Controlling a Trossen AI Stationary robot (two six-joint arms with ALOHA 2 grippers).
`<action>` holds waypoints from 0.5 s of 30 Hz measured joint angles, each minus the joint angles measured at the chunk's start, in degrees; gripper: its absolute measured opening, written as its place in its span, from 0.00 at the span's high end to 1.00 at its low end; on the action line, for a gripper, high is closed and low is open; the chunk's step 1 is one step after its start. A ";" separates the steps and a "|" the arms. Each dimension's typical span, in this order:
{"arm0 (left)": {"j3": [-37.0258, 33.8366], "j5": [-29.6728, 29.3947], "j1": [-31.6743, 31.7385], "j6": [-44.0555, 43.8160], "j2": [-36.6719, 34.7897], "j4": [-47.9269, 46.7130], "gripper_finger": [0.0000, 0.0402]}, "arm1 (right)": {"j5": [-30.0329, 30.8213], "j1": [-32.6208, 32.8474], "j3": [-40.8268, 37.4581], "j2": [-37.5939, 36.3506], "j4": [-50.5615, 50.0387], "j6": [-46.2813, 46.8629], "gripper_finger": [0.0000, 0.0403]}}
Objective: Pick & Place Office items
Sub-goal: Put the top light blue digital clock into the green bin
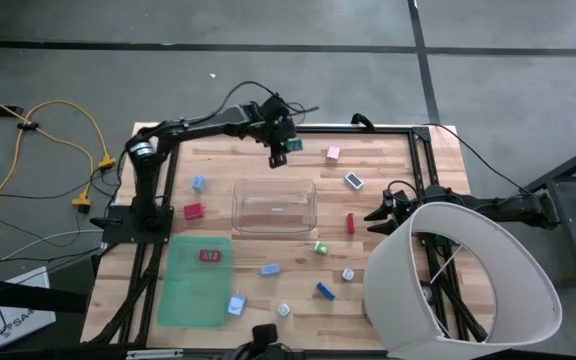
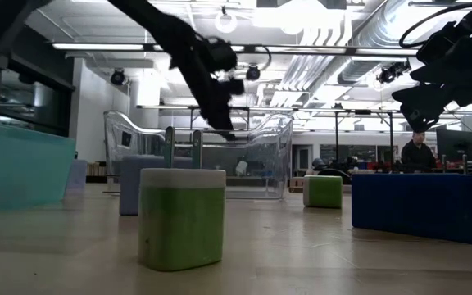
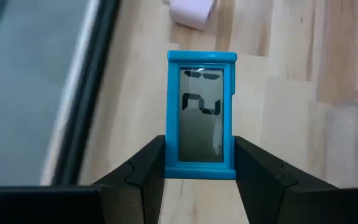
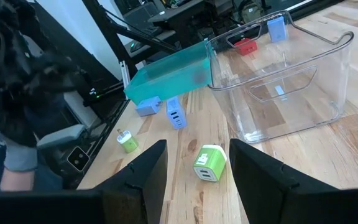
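Note:
My left gripper (image 3: 201, 158) is near the table's far edge (image 1: 280, 150), beyond the clear bin (image 1: 274, 205), and is shut on a small blue device with a grey screen (image 3: 201, 115). My right gripper (image 4: 197, 171) is open and hovers right of the bin (image 1: 383, 212). A green-and-white cube (image 4: 209, 163) lies on the wood just past its fingers. Other office items lie flat on the table: a pink piece (image 1: 334, 153), a red one (image 1: 350, 223), blue ones (image 1: 325, 290) (image 1: 269, 269), and a red one (image 1: 209, 256) in the green tray (image 1: 194, 285). My left gripper pinches the blue device between its two fingers (image 3: 148, 165), which press on the long side edges at its near end (image 3: 174, 163). The device sticks out lengthwise past the fingertips with its screen toward the camera. It is held above the wooden table, and the fingers point downward.
A large white lampshade-like object (image 1: 463, 285) covers the table's near right corner and part of my right arm. A black frame rail (image 1: 368, 131) runs along the far edge. A person (image 2: 417, 152) is in the room behind. Bare wood lies between the bin and the tray.

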 joint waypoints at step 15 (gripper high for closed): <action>0.00 -3.81 0.25 -3.07 -15.59 -18.18 0.61 | -0.01 0.01 0.00 0.02 0.00 -0.01 0.60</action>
